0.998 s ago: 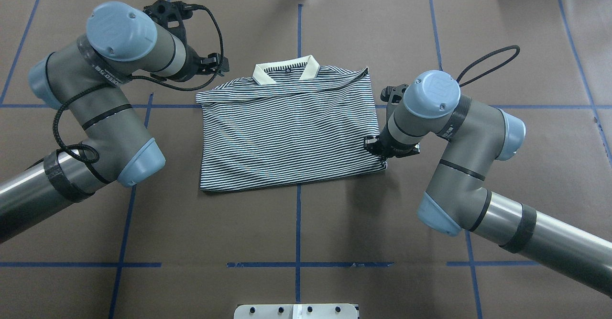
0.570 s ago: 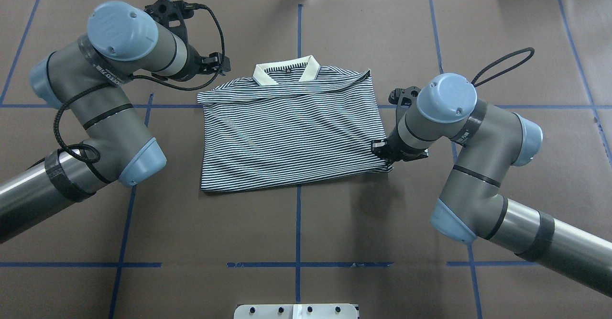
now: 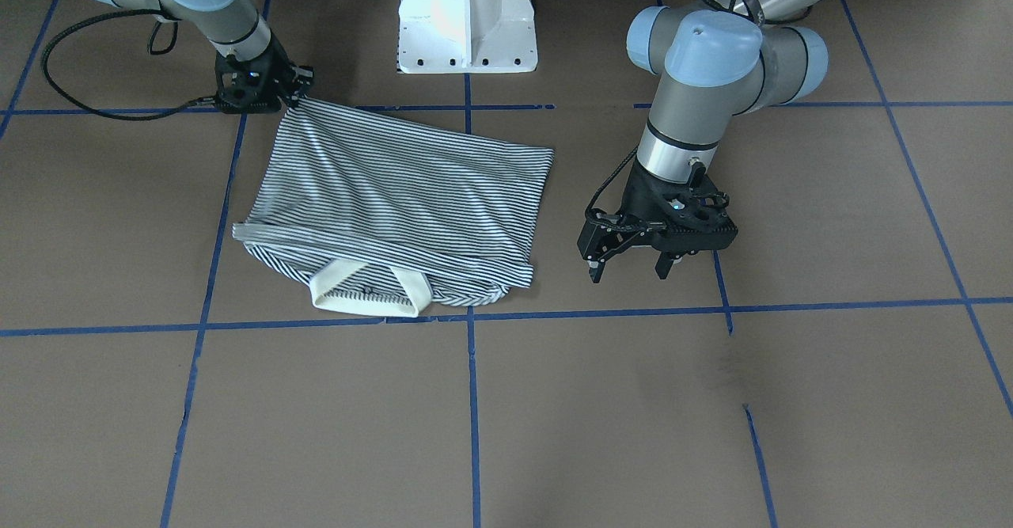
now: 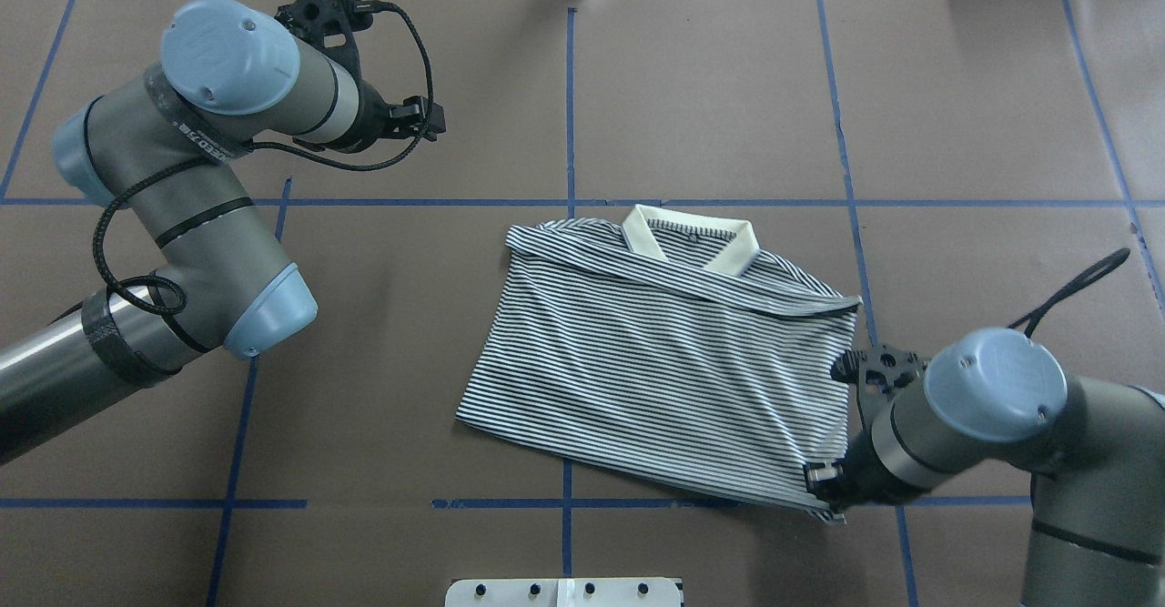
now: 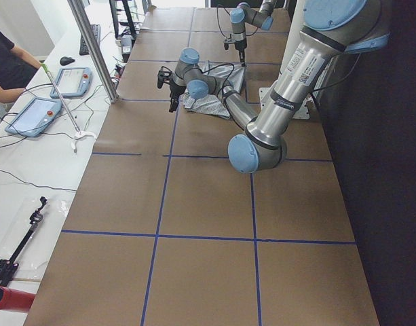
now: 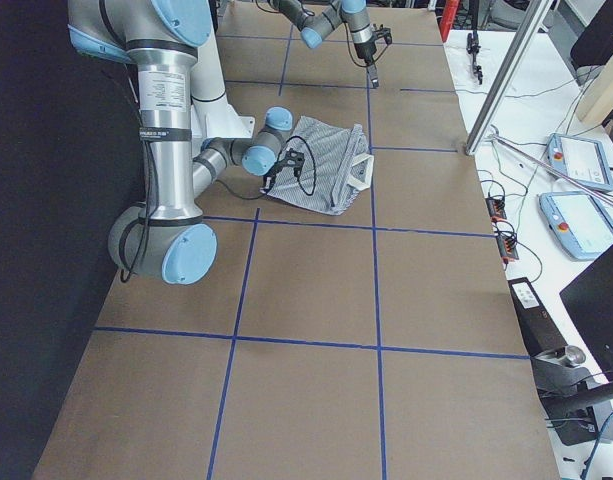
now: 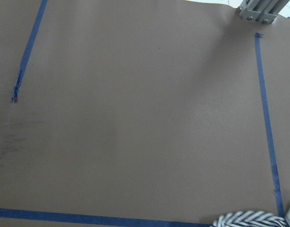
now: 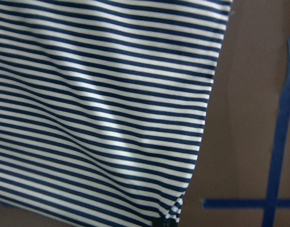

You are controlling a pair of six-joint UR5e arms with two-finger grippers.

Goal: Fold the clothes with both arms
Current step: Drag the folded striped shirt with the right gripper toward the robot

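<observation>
The right tool [image 4: 824,484] is clamped tight on one hem corner of the polo shirt [image 4: 664,352], the corner nearest the robot on its right side. The striped cloth pulls into long creases that run toward that pinch. The wrist camera on this arm sees almost nothing but navy and white stripes, with a crossing of blue tape lines [image 8: 277,189] beside the shirt's edge. The left tool [image 3: 627,271] points down at the counter [image 4: 364,361] with its two fingers spread wide and nothing between them. It is off the shirt's left side and not touching it. Its wrist camera shows bare brown counter and only a sliver of striped fabric at the bottom edge. The shirt lies folded into a rough rectangle, skewed on the counter and sitting mostly in the robot's right half. Its white collar [image 4: 692,238] lies on the far side from the robot, close to a tape line. A white pedestal [image 3: 467,13] stands at the robot's edge of the counter.
</observation>
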